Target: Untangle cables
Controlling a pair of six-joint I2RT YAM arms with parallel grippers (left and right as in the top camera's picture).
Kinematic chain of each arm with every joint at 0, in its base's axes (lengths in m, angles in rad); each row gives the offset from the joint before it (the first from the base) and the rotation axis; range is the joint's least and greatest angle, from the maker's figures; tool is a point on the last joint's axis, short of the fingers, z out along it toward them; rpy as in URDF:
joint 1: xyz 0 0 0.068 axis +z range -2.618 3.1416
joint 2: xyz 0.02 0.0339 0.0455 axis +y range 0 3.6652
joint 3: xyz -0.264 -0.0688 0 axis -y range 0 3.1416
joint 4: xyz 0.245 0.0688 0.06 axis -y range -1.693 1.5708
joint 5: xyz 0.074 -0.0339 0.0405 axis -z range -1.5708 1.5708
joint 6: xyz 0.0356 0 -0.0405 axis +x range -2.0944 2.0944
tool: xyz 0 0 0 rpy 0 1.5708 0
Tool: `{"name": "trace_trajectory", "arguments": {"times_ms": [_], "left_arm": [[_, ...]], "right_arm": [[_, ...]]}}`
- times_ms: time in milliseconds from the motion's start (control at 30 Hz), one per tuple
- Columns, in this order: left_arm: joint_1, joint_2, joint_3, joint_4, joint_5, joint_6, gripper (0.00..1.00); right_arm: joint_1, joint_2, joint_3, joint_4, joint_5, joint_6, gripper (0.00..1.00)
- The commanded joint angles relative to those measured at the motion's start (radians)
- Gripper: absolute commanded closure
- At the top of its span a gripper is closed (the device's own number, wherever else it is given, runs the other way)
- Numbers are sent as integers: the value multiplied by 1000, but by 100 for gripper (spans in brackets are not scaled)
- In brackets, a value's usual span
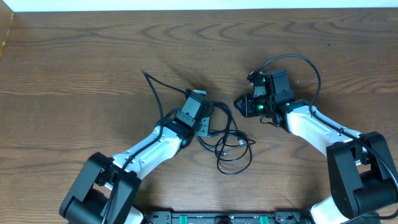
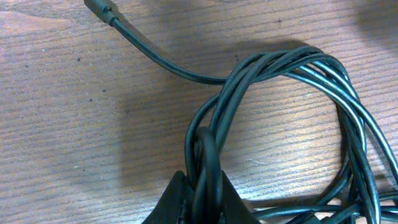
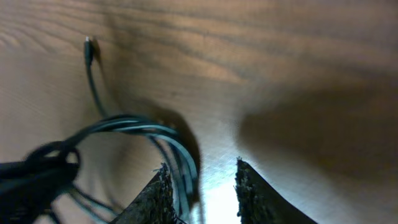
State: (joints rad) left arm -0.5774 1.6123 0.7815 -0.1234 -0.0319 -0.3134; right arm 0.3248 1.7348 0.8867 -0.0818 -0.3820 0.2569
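Slack loops: closest to me, the cables [image 2: 273,62] sprawl in a few overlapping rings on the surface [image 1: 74,56], between my two arms and a bit nearer the left one.
Left fingers: my left fingers [image 1: 201,118] are clenched on the cables. My wrist cam shows a loop of black cord pinched right between them, and the rest of the bundle curls up and round to the right from there.
Cable colour: all black as far as I can see. How many cords are in the bundle, I can't tell.
Right fingers: my right fingers [image 1: 241,102] are released, with part of the cable loop in the gap. The cable loop lies just beside one finger, and I can't tell if it touches.
Tail: one cord runs out of the bundle, away from me and to the left, flat on the surface.
Plug: a small plug [image 2: 99,7] sits on the end of that tail, the farthest bit of the lot, well apart from both my fingers.
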Motion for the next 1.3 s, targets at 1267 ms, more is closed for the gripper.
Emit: {"name": "trace_trajectory", "arguments": {"times_ms": [1267], "left_arm": [[4,2,8,0,283,230,92]], "right_arm": [[49,53,-1,-240,-14,-517,82]]}}
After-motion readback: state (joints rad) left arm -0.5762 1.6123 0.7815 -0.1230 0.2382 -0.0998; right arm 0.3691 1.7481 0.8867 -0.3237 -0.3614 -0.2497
